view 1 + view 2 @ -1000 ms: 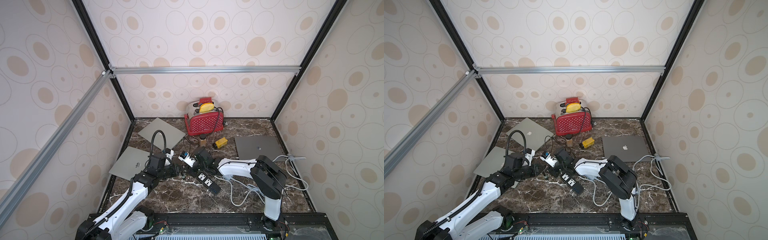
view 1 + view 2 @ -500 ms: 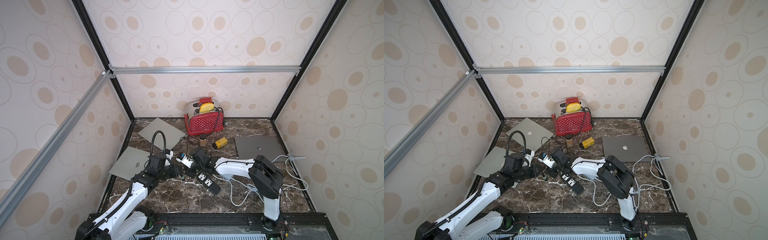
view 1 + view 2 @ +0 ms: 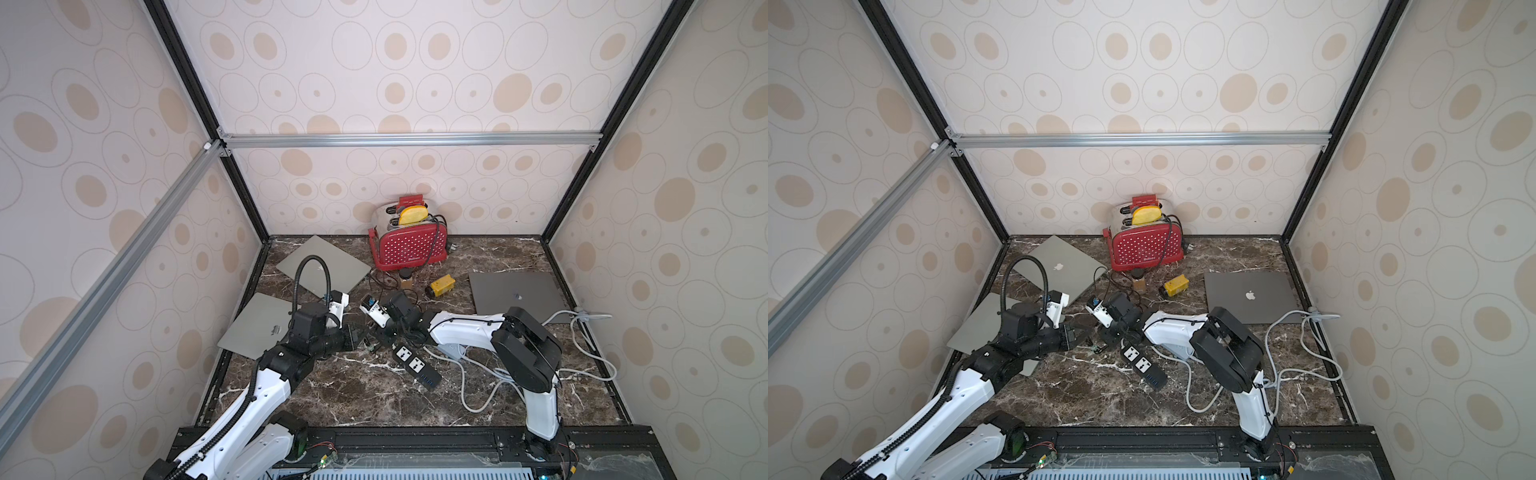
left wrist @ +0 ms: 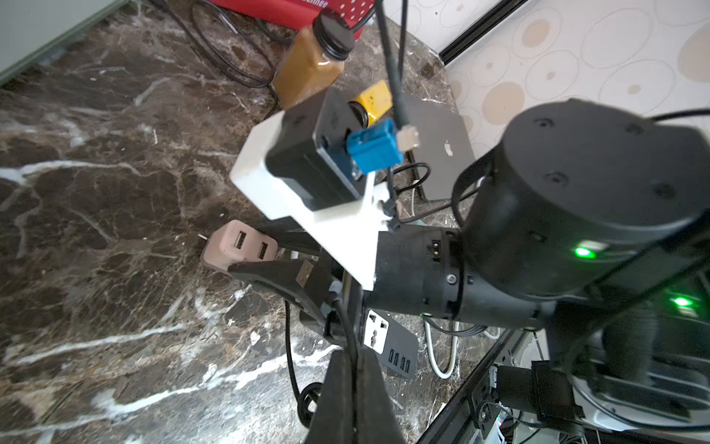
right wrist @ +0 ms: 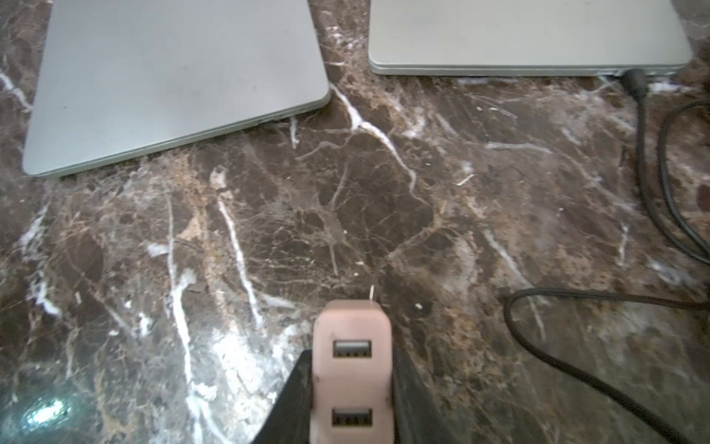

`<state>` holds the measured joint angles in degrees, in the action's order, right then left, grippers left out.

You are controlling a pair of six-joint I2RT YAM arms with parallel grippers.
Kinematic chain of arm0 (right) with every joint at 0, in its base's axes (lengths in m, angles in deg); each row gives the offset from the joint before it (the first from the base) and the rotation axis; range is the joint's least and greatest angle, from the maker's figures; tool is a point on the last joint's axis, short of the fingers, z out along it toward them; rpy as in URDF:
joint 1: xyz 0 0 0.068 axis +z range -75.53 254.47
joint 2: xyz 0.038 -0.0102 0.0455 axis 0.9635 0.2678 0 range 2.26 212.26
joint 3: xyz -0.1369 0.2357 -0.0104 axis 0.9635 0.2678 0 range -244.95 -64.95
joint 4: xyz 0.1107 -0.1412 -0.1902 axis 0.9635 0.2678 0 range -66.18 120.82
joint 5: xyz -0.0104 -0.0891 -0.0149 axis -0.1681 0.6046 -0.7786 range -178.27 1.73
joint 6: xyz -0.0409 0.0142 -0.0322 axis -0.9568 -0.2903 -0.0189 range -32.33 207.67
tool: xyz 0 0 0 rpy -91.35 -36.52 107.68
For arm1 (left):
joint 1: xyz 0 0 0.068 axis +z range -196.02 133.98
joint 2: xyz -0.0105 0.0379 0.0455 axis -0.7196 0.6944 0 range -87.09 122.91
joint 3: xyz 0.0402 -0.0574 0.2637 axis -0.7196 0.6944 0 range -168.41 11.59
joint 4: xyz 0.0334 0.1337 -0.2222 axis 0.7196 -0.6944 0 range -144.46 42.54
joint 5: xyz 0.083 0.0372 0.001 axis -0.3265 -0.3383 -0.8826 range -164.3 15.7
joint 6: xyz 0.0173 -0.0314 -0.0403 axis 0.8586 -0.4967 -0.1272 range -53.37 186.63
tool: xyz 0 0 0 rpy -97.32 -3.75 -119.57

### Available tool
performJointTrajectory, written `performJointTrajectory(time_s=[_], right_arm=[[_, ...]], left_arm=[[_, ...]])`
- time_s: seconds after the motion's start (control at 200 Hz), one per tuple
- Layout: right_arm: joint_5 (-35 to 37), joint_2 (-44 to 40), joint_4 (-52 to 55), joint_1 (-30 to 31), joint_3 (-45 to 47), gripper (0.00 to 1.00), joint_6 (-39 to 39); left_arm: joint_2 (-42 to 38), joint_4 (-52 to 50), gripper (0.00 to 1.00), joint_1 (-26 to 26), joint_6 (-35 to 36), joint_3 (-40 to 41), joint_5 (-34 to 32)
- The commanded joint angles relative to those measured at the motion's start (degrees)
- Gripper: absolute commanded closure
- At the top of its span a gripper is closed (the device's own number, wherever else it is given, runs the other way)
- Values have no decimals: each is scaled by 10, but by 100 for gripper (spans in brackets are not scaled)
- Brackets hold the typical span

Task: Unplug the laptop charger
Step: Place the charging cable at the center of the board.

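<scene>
Right tool [image 5: 351,357] grips the pink charger [image 5: 351,323], power strip [image 3: 415,363] at its four o'clock; left tool [image 4: 351,384] pinches a black cable [image 4: 345,326], and a tug might drag the laptop [image 5: 538,30].

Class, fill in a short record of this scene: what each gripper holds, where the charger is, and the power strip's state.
Right gripper: shut on pink charger
Left gripper: shut on black cable
Pink charger: out of the power strip, prong bare
Power strip: flat on marble table, visible sockets empty
</scene>
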<state>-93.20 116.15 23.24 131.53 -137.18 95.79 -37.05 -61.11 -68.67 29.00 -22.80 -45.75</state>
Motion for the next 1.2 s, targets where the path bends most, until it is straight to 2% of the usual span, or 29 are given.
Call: performJointTrajectory(time_s=[0.0,0.225,0.361,0.631,0.701,0.811,0.851,0.901,0.962,1.057,1.197], right_arm=[[51,47,118,-12,31,100,9],[39,18,116,-26,41,100,18],[31,-4,127,-29,43,100,7],[-97,-21,137,-31,35,100,7],[-114,-31,135,-31,37,100,6],[-119,-44,149,-31,30,100,1],[-116,-46,161,-33,24,100,3],[-119,-44,190,-37,7,100,4],[-124,-45,208,-38,-5,100,3],[-131,-61,220,-37,-16,100,3],[-137,-74,228,-37,-32,100,11]], left_arm=[[12,-21,100,-1,28,-31,10],[30,-85,100,0,57,-46,-9],[52,-142,100,11,64,-54,-92],[134,-142,100,24,28,-41,-122],[149,-157,96,25,24,-39,-136],[166,-162,85,25,11,-35,-145],[166,-163,74,25,5,-33,-150],[163,-166,56,24,2,-33,-158],[149,-166,45,25,2,-36,-164],[125,-180,36,25,6,-46,-180],[118,-204,27,28,23,-62,-206]])
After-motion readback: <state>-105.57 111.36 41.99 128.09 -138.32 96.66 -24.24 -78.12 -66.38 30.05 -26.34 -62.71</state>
